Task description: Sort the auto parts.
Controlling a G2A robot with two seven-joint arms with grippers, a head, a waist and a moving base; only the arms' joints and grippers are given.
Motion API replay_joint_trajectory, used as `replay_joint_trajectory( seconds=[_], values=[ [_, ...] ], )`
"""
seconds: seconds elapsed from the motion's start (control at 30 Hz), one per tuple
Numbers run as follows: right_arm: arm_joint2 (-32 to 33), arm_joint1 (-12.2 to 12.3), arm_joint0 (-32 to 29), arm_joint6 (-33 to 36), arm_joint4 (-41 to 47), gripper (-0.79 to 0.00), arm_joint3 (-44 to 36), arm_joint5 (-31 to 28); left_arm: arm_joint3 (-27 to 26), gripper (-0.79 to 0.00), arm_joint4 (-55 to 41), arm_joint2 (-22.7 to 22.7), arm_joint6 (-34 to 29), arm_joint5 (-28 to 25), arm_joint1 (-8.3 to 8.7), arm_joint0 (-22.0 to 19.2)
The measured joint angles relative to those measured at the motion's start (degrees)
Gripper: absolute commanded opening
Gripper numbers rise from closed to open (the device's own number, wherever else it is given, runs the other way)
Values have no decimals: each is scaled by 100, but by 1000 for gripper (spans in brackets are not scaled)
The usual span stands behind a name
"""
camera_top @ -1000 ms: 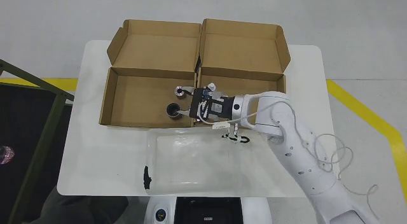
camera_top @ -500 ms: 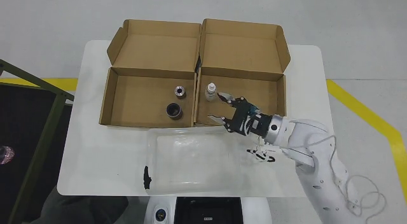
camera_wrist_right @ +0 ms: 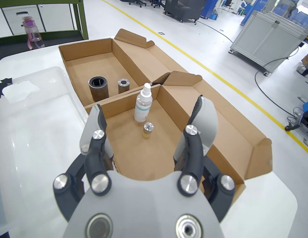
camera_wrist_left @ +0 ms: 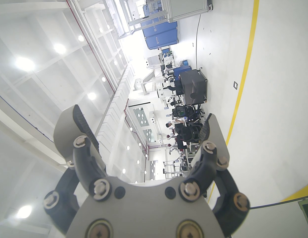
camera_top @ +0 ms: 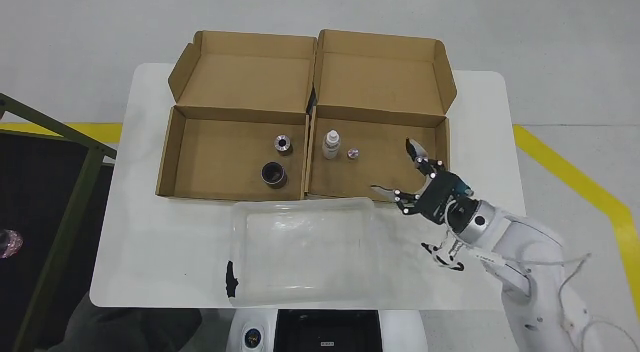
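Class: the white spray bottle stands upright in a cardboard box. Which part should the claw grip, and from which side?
Probably grip the spray bottle by its straight round body, below the narrow nozzle, coming down from above: it stands upright and the box walls block low sideways approaches. Keep clear of the small cylinder close beside it.

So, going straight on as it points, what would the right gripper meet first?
Can't be told: the small brass-coloured cylinder with a silver cap shows between its fingers, in the nearer cardboard box, white spray bottle just behind; but height is unclear, so it's open whether it would meet anything there or pass above.
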Motion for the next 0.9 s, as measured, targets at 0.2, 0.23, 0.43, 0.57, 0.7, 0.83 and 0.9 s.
replay_joint_trajectory(
  seconds=[0.2,0.23,0.43,0.57,0.7,0.83,0.9],
  values=[
    [511,60,-459,-181,30,0,-85,65,0,0,0,0,0,0,0,0],
    [608,69,-542,-215,40,0,-85,96,0,0,0,0,0,0,0,0],
    [967,100,-853,-368,105,0,-39,285,0,0,0,0,0,0,0,0],
    [1121,113,-977,-471,138,0,-13,401,0,0,0,0,0,0,0,0],
    [1240,123,-1083,-521,205,0,6,509,0,0,0,0,0,0,0,0],
    [1332,133,-1177,-566,231,0,-34,603,0,0,0,0,0,0,0,0],
    [1363,135,-1206,-582,245,0,-42,657,0,0,0,0,0,0,0,0]
  ],
)
